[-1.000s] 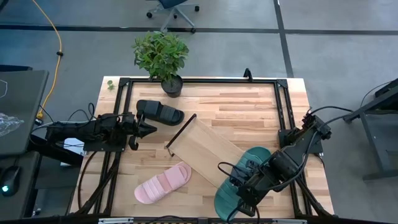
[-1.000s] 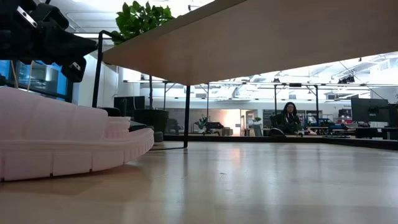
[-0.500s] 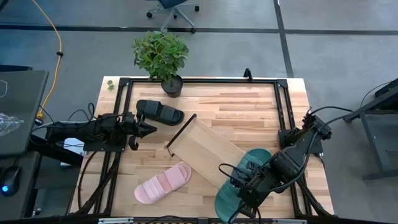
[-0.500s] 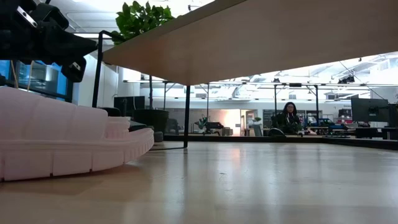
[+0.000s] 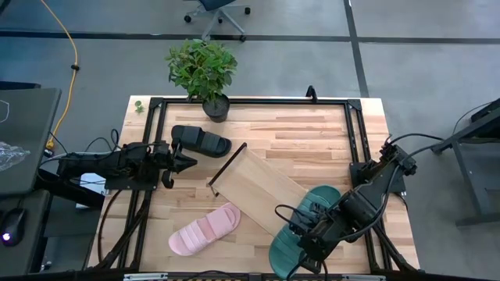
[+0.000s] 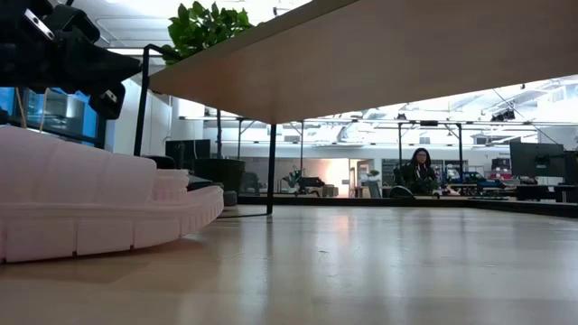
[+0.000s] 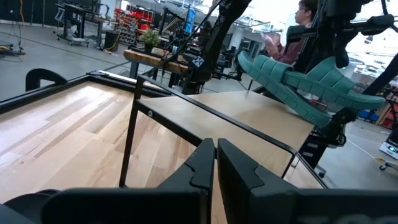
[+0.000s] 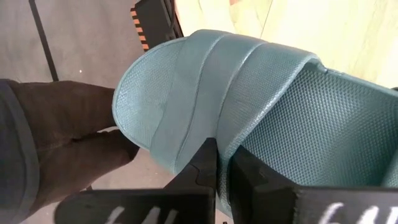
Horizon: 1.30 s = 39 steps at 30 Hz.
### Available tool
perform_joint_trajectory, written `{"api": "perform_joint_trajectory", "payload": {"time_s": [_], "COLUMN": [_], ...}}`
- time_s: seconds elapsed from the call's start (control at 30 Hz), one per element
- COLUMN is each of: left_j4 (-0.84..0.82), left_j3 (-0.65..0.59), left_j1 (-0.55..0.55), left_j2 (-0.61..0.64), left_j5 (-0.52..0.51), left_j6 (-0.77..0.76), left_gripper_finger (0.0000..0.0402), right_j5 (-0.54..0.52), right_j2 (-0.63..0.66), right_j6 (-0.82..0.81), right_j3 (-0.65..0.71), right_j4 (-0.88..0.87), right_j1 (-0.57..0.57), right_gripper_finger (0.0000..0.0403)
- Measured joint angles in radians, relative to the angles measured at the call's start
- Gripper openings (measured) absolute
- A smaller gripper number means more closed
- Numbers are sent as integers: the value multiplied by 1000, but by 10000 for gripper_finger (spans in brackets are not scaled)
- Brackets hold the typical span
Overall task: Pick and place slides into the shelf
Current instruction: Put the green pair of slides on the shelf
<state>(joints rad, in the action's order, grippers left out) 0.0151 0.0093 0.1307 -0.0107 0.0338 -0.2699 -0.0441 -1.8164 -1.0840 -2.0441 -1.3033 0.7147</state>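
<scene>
The teal slide hangs over the near-right end of the shelf, a light plank raised aslant above the table on thin black legs, and my right gripper is shut on it. The slide also shows in the left wrist view, raised above the plank. A black slide lies sole-down at the far left and a pink slide sole-down near the front edge. My left gripper waits shut beside the black slide, holding nothing. My right gripper pinches the open edge of the teal slide's strap between its two fingers, one finger on the strap's outer face and the other toward the footbed. The fingers slant down from above. The slide is tilted and lifted clear of table and plank.
A potted plant stands at the table's far edge. Black metal frame rails run round the tabletop. Bare wood lies between the plank and the far right corner. A seated person shows in the room behind.
</scene>
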Motion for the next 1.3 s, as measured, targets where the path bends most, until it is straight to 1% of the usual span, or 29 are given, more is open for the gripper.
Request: {"api": "perform_joint_trajectory", "payload": {"time_s": [0.3, 0.43, 0.97, 1.3], "left_j4": [0, 0, 0, 0], "left_j3": [0, 0, 0, 0], "left_j1": [0, 0, 0, 0], "left_j2": [0, 0, 0, 0], "left_j5": [0, 0, 0, 0], "left_j6": [2, 3, 3, 3], "left_gripper_finger": [10, 10, 10, 10], "right_j5": [1, 24, 14, 20], "right_j2": [0, -6, -5, -5], "right_j6": [-12, -13, -15, -26], "right_j3": [14, 35, 35, 35], "right_j4": [14, 25, 29, 29], "right_j1": [0, 0, 0, 0], "right_gripper_finger": [0, 0, 1, 37]}}
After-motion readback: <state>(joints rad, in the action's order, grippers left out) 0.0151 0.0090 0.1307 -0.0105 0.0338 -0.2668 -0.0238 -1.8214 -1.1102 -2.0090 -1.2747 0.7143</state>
